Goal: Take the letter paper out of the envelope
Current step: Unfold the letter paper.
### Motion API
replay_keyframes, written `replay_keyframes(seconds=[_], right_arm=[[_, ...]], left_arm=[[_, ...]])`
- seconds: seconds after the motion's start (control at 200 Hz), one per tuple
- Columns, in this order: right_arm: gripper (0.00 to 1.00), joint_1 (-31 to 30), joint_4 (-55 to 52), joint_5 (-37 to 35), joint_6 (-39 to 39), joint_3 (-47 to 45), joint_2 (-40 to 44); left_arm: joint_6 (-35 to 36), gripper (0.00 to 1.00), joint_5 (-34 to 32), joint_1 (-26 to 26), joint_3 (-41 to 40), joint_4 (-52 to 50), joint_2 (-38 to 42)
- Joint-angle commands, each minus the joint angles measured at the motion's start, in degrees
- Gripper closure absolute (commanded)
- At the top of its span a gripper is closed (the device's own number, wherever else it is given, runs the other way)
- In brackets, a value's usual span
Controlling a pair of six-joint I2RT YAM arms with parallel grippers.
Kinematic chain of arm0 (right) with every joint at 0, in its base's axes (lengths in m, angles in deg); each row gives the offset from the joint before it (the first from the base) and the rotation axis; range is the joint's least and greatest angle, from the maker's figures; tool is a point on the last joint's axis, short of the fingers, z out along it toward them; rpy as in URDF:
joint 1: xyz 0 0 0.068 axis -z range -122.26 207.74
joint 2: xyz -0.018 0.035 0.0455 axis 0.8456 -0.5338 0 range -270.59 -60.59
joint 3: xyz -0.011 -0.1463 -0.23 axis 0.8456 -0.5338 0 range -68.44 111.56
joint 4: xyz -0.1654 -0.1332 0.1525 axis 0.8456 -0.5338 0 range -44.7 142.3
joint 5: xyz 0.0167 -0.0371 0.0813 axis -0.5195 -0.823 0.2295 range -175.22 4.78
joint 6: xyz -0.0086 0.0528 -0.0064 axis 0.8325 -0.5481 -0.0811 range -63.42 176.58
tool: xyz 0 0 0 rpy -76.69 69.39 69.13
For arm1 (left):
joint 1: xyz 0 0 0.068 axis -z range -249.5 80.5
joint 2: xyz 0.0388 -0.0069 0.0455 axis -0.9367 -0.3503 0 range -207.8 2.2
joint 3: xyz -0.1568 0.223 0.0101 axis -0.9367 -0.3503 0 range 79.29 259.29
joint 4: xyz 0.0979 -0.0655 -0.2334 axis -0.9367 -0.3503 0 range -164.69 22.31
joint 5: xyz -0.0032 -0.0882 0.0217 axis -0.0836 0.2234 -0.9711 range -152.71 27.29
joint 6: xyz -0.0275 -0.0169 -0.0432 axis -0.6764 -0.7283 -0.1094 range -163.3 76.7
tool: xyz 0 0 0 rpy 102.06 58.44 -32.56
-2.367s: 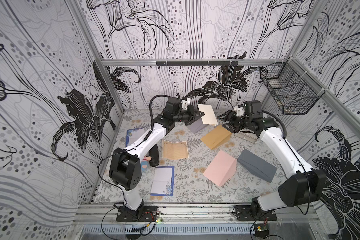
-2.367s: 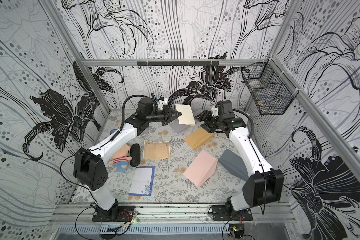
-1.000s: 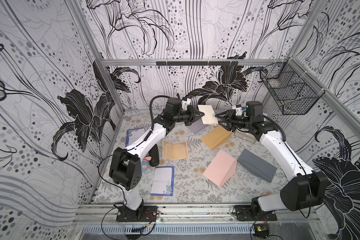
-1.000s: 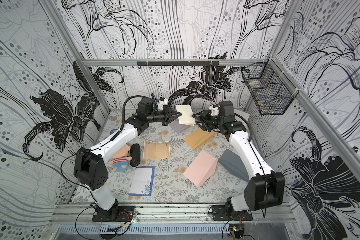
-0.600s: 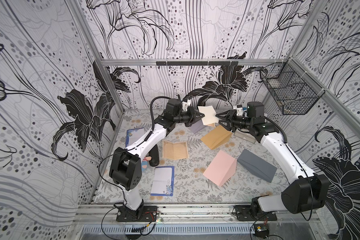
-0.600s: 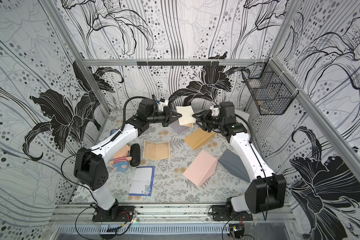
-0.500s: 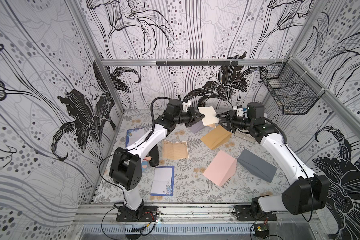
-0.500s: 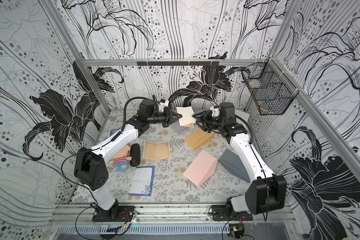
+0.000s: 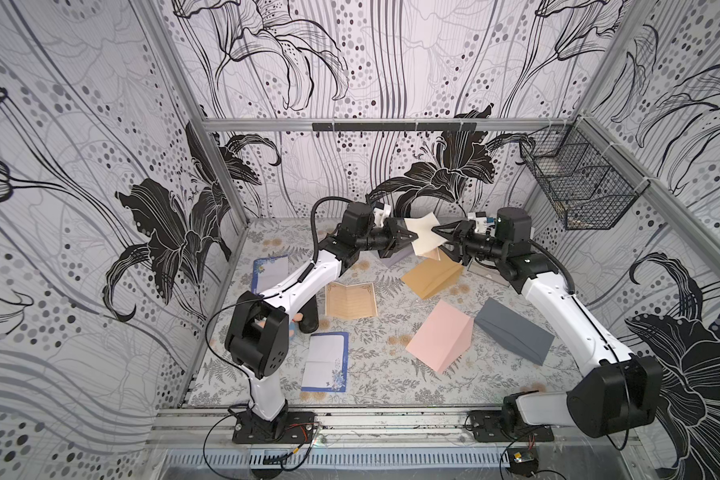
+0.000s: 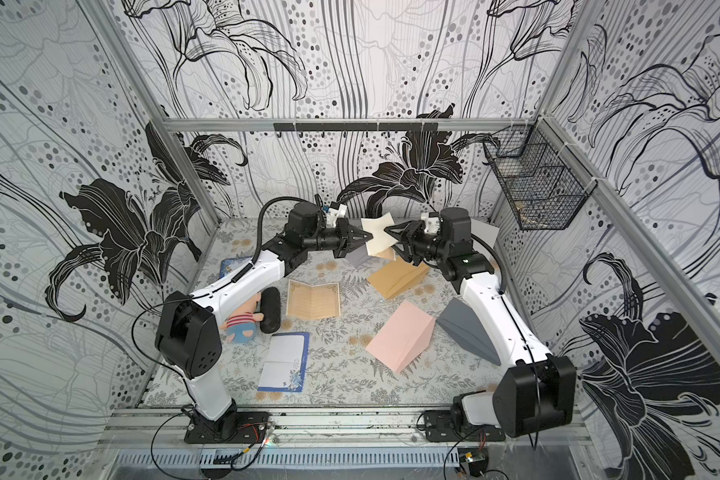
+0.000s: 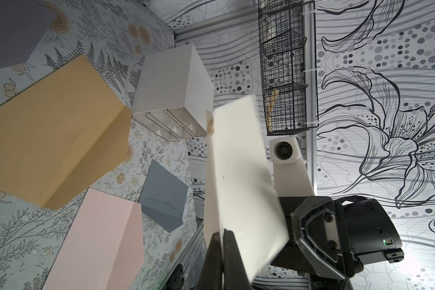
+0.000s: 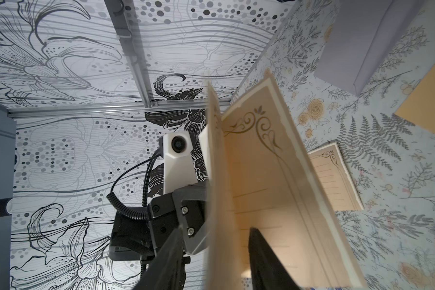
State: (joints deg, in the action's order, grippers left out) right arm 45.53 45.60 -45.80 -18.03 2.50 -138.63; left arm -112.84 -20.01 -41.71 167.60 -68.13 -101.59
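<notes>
Folded letter paper pinched in left hand [image 9: 411, 237]; right hand [image 9: 438, 238] half-open, apparently astride one leaf [image 12: 261, 163].

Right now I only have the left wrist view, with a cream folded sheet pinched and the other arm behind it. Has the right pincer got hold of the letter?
Observer: Not yet. In the right wrist view the right pincer has its jaws apart, with one leaf of the folded letter paper between them.
Operator: Is the letter showing at all?
Observer: Yes, the letter paper, with a scroll border, is out of any envelope, held folded in the air.
Operator: Anything else already out?
Observer: In both top views a similar sheet lies open on the table.
</notes>
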Motion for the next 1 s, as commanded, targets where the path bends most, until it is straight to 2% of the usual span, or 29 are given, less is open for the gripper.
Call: replay_keyframes(seconds=[0.0,0.27,0.551,0.786,0.826,0.881,0.901,0.996], right_arm=[[0.53,-0.8,3.0,-0.5,-1.5,-1.3,1.4],[0.51,-3.5,3.6,-4.4,-1.4,-3.1,2.9],[0.58,-4.2,6.2,-8.8,-2.1,-4.5,3.8],[0.72,-5.7,5.0,-9.0,-1.7,-3.6,2.7],[0.78,-5.8,4.3,-9.2,-1.2,-3.5,2.5],[0.95,-5.8,2.1,-9.7,0.0,-2.8,2.5],[1.00,-5.8,0.9,-9.9,0.8,-2.3,2.5],[1.00,-5.7,-7.7,-10.8,6.3,2.4,1.9]], left_arm=[[-0.9,1.00,-1.0,0.2,0.1,3.9,-0.4],[-4.3,1.00,-3.3,0.7,-1.3,9.1,-0.2],[-5.3,1.00,-4.4,2.0,-1.8,9.6,-0.3],[-7.0,1.00,-5.1,2.3,-2.0,12.1,-0.8],[-7.1,1.00,-4.8,2.5,-1.7,12.2,-1.1],[-7.4,1.00,-4.6,2.5,-1.4,12.5,-1.2],[-7.4,0.95,-4.6,2.5,-1.4,12.7,-1.2],[-5.3,0.64,-4.3,1.7,-1.0,10.8,0.0]])
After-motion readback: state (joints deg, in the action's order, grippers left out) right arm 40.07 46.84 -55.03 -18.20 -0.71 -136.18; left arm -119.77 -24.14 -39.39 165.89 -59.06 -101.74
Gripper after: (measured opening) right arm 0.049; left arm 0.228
